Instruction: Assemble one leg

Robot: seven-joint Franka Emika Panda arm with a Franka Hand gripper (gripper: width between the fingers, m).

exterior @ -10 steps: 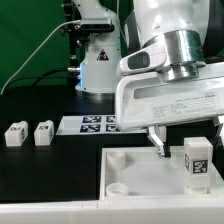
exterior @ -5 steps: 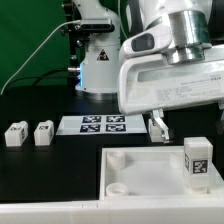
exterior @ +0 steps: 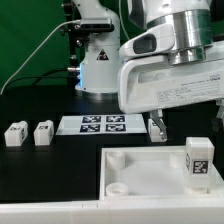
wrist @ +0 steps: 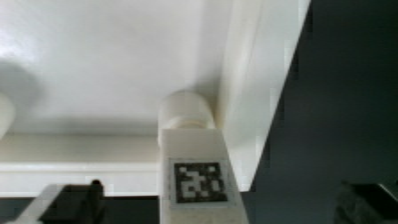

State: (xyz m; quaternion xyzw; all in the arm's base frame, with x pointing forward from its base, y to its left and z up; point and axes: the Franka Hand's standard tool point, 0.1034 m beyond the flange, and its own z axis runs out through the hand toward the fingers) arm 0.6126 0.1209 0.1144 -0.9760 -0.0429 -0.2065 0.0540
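One leg, a white block with a black-and-white tag, stands upright at the near corner of the white panel on the exterior view's right. My gripper hangs above it, open and empty. One finger shows clearly; the other is at the frame edge. In the wrist view the leg stands between the two dark fingertips, touching neither, with my gripper spread wide around it. Two more legs lie on the black table at the exterior view's left.
The marker board lies flat on the table behind the panel. The panel has round sockets at its corners on the exterior view's left. A white robot base and cables stand at the back.
My gripper has risen straight up from the panel, still open. The leg stays standing in its corner. The two legs on the exterior view's left have not moved.
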